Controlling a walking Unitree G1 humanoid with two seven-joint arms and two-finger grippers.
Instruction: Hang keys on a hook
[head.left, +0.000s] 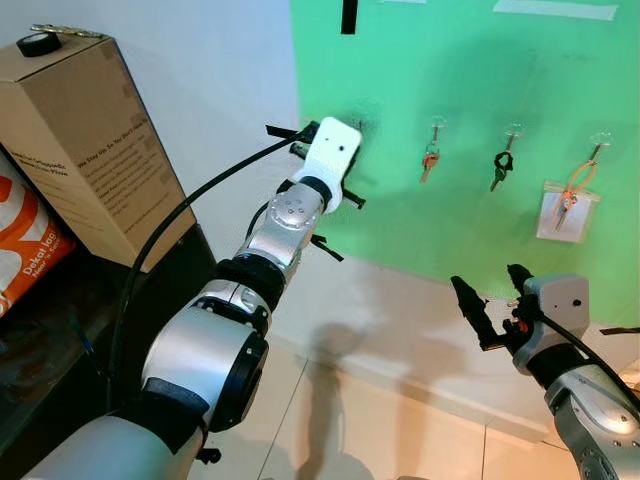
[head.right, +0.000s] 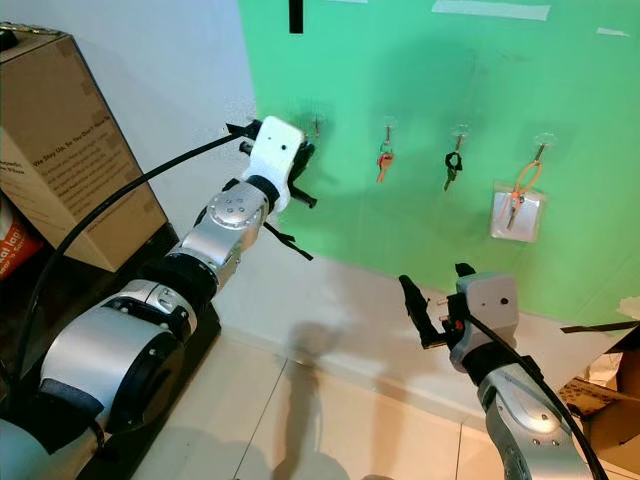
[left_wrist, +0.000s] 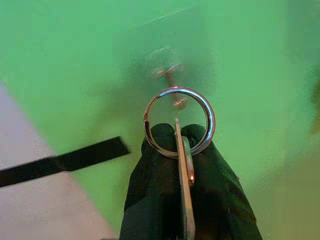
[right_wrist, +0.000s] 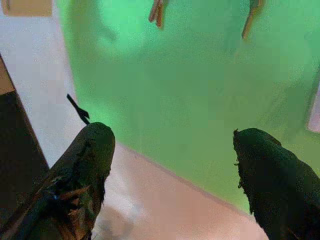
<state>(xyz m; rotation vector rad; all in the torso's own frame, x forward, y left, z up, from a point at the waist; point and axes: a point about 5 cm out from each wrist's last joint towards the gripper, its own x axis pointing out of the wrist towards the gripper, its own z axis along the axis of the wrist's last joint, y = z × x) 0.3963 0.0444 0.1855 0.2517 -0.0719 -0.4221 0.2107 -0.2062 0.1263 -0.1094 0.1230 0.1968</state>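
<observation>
Left gripper (left_wrist: 182, 150): we see its black fingers (left_wrist: 155, 175) pressed together on a key ring (left_wrist: 178, 121), with the flat key (left_wrist: 185, 195) running back between them.
Key ring: held up against the green wall panel (head.left: 480, 60), just before a small hook (left_wrist: 170, 75); the hook is blurred, so it seems the ring is not yet over it, though we cannot be sure.
Left arm: stretched up and forward to the leftmost hook (head.right: 316, 124) on the panel.
Right gripper (head.left: 490, 295): low and well apart from the panel, its fingers (right_wrist: 85, 165) spread wide with nothing between them.
Other hooks: three more to the right carry a red key (head.left: 431, 160), a black key (head.left: 501, 167), and an orange-looped key (head.left: 572, 190) with a white tag.
Cardboard box (head.left: 80, 140): stands on a dark shelf (head.left: 60, 330) on the left.
</observation>
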